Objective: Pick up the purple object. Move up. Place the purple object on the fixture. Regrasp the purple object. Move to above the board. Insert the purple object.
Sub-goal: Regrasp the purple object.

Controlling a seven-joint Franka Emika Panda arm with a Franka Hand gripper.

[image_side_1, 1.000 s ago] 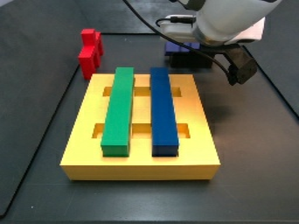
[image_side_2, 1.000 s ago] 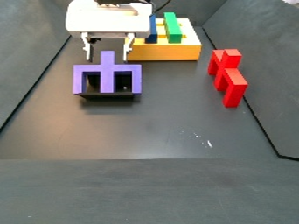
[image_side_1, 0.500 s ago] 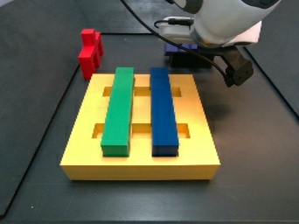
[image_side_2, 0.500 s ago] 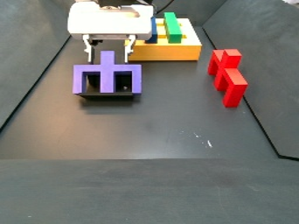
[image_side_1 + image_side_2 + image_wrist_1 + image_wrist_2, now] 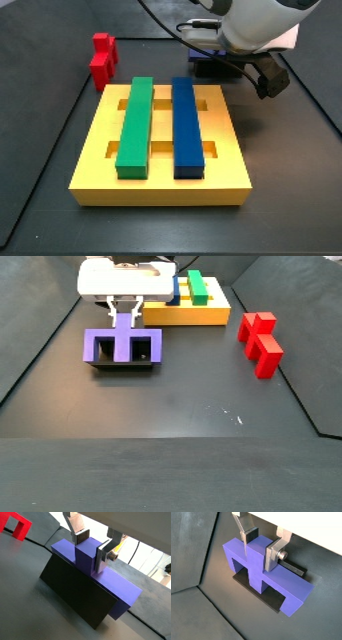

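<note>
The purple object (image 5: pixel 123 346) sits on the black fixture (image 5: pixel 123 367) on the dark floor, its raised centre knob pointing up. It shows close up in both wrist views (image 5: pixel 115 588) (image 5: pixel 243 558), with the fixture (image 5: pixel 72 596) (image 5: pixel 271 602) under it. My gripper (image 5: pixel 127 312) is right above it, its two silver fingers pressed on either side of the knob (image 5: pixel 92 550) (image 5: pixel 262 546). In a side view the gripper (image 5: pixel 249 72) hides most of the purple object (image 5: pixel 211 68). The yellow board (image 5: pixel 91 152) lies beside it, bearing a green bar (image 5: pixel 136 120) and a blue bar (image 5: pixel 187 125).
A red blocky piece (image 5: pixel 102 60) (image 5: pixel 261 341) lies on the floor at the same end of the board as the fixture, off to the other side; it also shows in a wrist view (image 5: pixel 17 523). The board's end (image 5: pixel 201 314) stands just behind the gripper. Raised walls border the floor.
The fingers have drawn together from a wider stance onto the purple object's centre knob. The arm, the purple object and the fixture have stayed in place.
</note>
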